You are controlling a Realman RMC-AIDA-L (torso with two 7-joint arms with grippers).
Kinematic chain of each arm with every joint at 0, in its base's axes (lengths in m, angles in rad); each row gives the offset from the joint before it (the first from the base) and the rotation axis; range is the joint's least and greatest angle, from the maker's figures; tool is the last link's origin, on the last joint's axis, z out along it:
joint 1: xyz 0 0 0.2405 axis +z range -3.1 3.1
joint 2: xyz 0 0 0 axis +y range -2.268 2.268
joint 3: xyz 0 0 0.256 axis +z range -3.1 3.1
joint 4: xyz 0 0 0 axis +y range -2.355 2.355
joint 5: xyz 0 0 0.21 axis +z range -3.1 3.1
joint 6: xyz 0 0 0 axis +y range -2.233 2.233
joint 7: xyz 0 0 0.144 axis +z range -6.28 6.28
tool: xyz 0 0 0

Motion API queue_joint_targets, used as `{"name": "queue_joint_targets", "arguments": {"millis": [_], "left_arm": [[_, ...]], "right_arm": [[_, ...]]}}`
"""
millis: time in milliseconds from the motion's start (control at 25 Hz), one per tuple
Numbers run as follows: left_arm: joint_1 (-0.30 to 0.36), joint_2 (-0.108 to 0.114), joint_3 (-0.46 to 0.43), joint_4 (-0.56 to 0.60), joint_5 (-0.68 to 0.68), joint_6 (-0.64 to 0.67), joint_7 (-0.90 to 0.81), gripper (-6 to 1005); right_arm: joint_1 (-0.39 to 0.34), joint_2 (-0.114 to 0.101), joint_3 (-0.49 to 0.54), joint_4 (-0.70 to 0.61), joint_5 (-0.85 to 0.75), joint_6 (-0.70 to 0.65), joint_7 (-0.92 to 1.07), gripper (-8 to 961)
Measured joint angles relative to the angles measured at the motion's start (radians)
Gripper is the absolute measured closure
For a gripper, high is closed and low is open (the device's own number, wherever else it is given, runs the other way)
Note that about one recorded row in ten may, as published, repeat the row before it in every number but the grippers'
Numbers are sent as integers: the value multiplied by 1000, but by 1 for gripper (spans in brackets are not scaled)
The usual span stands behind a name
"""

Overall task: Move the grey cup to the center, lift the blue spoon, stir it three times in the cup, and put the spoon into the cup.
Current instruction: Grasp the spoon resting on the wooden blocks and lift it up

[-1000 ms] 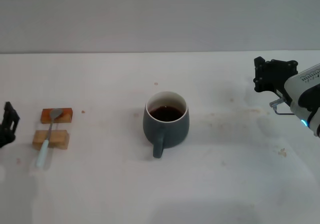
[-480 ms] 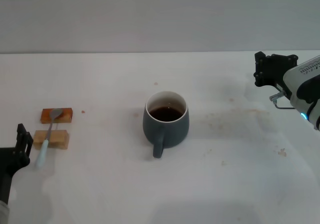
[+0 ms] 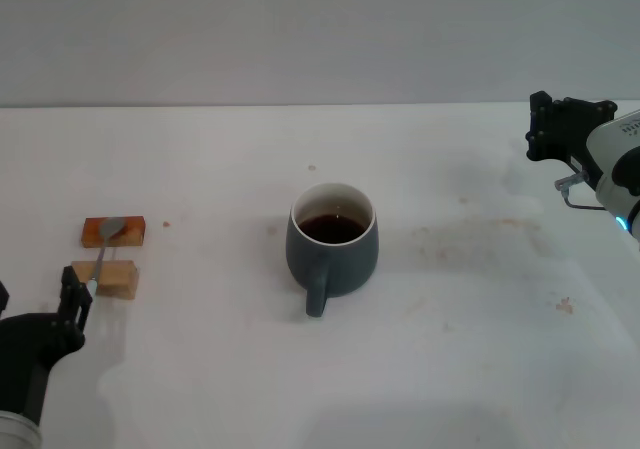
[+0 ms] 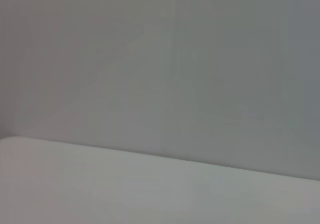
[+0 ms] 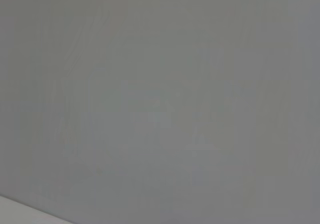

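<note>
A white table [image 3: 470, 369] fills the head view, with a plain grey wall behind it. The grey cup [image 3: 333, 246] stands upright near the middle of the table, its thick handle pointing toward the robot, and a dark liquid shows inside its white wall.

Far to the cup's left, near the table's left edge, lie two small blocks: an orange-brown block [image 3: 113, 231] farther from the robot and a tan wooden block [image 3: 104, 278] nearer. The blue spoon [image 3: 104, 253] rests across them. Its grey bowl sits on the orange-brown block and its neck slopes down toward the robot and slightly left, so the long axis runs roughly front to back.

The left gripper [image 3: 72, 301] is low at the left, just beside the tan block on the robot's side, right at the spot where the spoon's pale handle should end. The dark fingers cover that handle end, so whether they touch it cannot be told, but they are wide open.

The right gripper [image 3: 562, 129] hangs at the far right, well apart from the cup; its finger spread cannot be made out.

The left arm is plainly the nearer one for the spoon. The cup already looks central, so lifting the spoon appears to be the step in hand.

Both wrist views show only blank wall and a strip of table.
</note>
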Motion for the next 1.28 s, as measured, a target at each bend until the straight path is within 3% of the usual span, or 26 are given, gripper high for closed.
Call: {"name": "queue_joint_targets", "arguments": {"millis": [1280], "left_arm": [[-122,7,36,206,13,-34,-146,302]], "right_arm": [[-8,-3,2,3,0,25,0,953]]}}
